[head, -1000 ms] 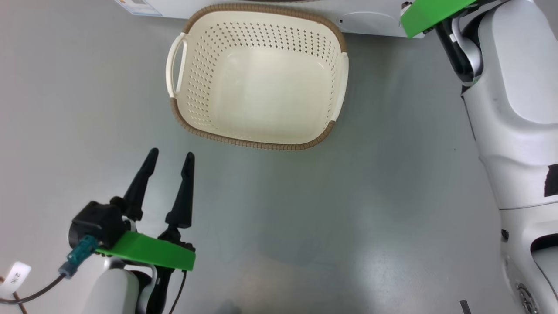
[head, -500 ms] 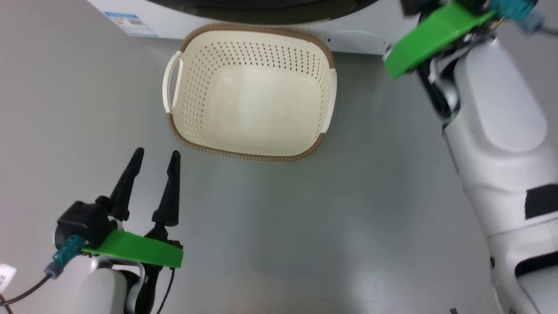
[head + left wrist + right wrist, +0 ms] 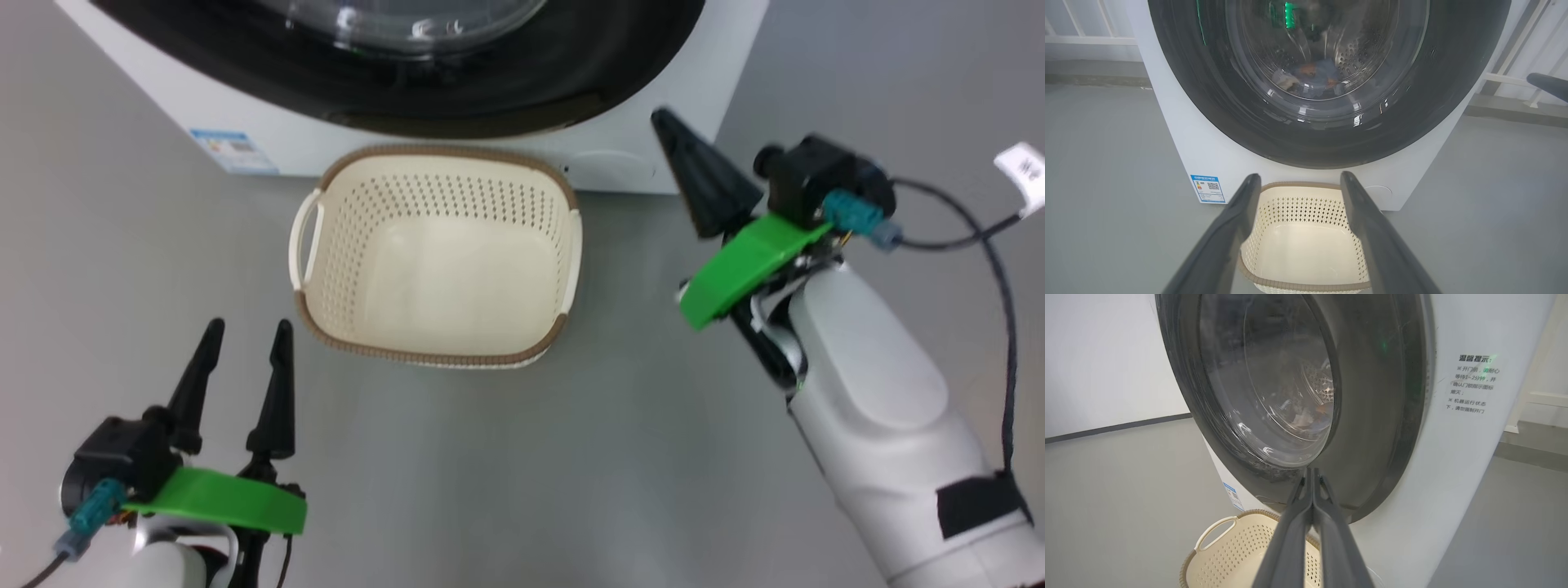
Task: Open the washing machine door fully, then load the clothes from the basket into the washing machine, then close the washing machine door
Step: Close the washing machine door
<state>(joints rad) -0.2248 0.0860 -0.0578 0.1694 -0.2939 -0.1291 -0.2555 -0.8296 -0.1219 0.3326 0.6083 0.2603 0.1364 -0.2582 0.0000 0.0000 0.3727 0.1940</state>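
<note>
Left gripper (image 3: 249, 324): fingers spread wide, nothing between them; basket (image 3: 441, 151) stands just ahead of it and to its right. Right gripper (image 3: 663, 118): fingers pressed together, holding nothing, tips near the lower rim of the washing machine door (image 3: 1327, 134), which sits shut. Clothes (image 3: 1314, 75) lie inside, seen through the door, beyond both grippers.

One washer (image 3: 147, 90), one round door (image 3: 522, 90), one basket (image 3: 441, 152) w/ two handles (image 3: 304, 245). Two grippers: left gripper (image 3: 249, 327) & right gripper (image 3: 665, 121), two dark fingers (image 3: 277, 392) apiece, four total. One blue sticker (image 3: 233, 151) on washer front; one printed notice (image 3: 1472, 384) on its front, right of the door. Two green brackets (image 3: 220, 502), one per wrist. Clothes (image 3: 1314, 75) behind the glass: one blue-orange heap, no. of pcs can't be told.
</note>
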